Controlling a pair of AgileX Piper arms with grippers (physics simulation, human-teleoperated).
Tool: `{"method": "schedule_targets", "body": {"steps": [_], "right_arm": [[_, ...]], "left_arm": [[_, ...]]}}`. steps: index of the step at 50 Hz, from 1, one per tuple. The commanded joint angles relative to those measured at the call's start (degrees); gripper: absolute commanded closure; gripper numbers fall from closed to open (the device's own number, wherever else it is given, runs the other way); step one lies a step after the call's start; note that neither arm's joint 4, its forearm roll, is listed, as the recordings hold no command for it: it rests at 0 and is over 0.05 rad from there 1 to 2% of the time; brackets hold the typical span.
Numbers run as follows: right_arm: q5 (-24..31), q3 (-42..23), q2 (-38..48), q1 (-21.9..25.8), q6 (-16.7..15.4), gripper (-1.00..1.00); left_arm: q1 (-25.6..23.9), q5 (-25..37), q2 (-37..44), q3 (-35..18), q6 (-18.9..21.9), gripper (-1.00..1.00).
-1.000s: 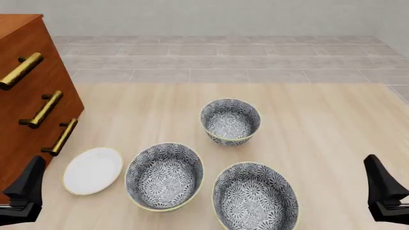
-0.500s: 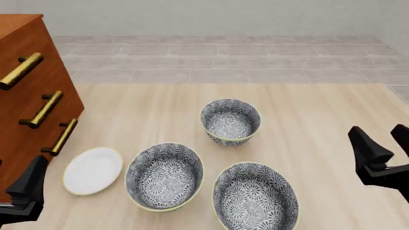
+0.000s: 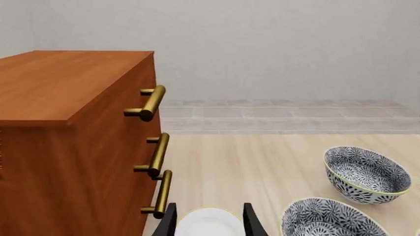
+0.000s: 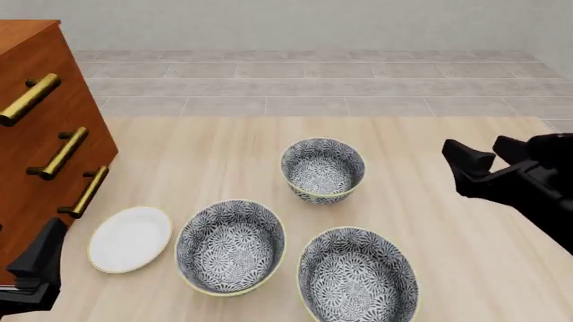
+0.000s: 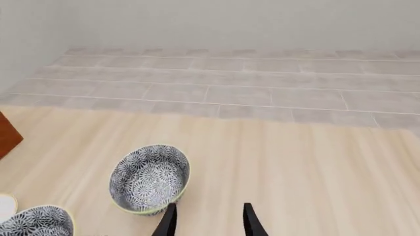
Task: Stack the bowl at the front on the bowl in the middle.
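Front view: right gripper [image 4: 488,151] has risen, jaws apart.

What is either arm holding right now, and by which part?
Nothing. The right end effector and left end effector are both open, with no bowl between their fingers.

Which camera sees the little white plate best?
The front view: the whole white plate shows beside the wooden dresser. The left wrist view catches only its top edge between the fingers. The right wrist view shows just a sliver.
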Motion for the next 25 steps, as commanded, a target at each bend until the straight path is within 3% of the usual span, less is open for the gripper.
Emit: {"method": "schedule_targets", "body": {"steps": [1, 12, 18, 25], "right_arm": [[2.0, -6.6, 10.1, 2.1, 1.2, -1.00], [9.1, -15.3, 16.7, 3.2, 2.3, -1.00], [11.0, -18.5, 19.3, 3.2, 1.5, -1.00], [13.4, -22.5, 23.6, 4.1, 2.9, -1.00]], "left_arm": [[0.1, 0.5, -0.5, 0.0, 0.0, -1.00], [-0.2, 0.7, -0.7, -0.2, 0.1, -1.00], [-0.3, 0.8, -0.7, -0.2, -0.1, -1.00], [-0.2, 1.7, -1.7, -0.7, -0.1, -1.00]]}}
